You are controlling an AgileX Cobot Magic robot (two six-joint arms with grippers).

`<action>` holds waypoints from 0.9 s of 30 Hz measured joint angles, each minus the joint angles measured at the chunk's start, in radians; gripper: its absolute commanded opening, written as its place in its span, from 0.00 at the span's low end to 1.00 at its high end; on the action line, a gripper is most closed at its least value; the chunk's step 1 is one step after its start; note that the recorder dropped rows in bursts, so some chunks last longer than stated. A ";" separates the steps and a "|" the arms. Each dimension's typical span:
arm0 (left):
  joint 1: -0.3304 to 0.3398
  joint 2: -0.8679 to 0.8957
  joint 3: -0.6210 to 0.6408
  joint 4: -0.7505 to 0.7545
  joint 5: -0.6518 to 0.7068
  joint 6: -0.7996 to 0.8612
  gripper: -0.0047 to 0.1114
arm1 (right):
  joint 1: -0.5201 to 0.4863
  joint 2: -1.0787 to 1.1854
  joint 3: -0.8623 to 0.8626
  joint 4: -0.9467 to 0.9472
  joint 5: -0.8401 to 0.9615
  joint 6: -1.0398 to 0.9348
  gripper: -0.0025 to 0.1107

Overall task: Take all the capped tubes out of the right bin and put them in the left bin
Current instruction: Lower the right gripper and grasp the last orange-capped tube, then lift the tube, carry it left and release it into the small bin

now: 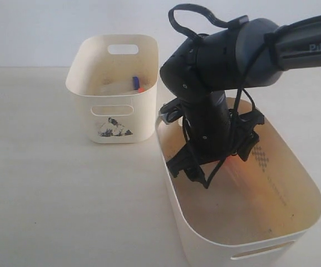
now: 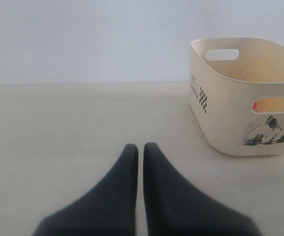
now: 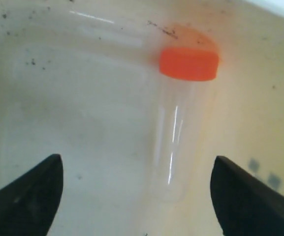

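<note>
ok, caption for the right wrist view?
Open right claw poised over an orange-capped tube lying on the speckled floor of the right bin.

left gripper: jaws together | right gripper: jaws spread, pointing down

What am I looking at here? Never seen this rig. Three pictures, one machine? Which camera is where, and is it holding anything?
One machine: a robot with two arms, each ending in a two-finger gripper.

The exterior view looks down on a pale table. The black right arm reaches into the larger cream plastic bin. Beside it stands the smaller cream bin with a mountain sticker, with blue and orange caps showing inside.

The left wrist view sits on the other arm: its left gripper is shut, empty, above the table.

The right wrist view looks past the open right gripper at a clear tube with an orange cap lying on the bin floor. Nothing is held yet.
</note>
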 measured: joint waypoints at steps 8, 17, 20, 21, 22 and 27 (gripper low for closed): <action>0.000 0.000 0.000 0.000 0.000 0.000 0.08 | 0.000 0.084 0.000 -0.075 -0.020 0.030 0.70; 0.000 0.000 0.000 0.000 0.000 0.000 0.08 | 0.005 0.170 -0.013 -0.103 0.003 0.044 0.34; 0.000 0.000 0.000 0.000 0.000 0.000 0.08 | 0.011 0.193 -0.016 -0.123 0.034 0.046 0.19; 0.000 0.000 0.000 0.000 0.000 0.000 0.08 | 0.013 0.198 -0.017 -0.130 0.040 0.046 0.14; 0.000 0.000 0.000 0.000 0.000 0.000 0.08 | 0.013 0.200 -0.019 -0.133 0.045 0.046 0.09; 0.000 0.000 0.000 0.000 0.000 0.000 0.08 | 0.013 0.204 -0.022 -0.137 0.053 0.046 0.02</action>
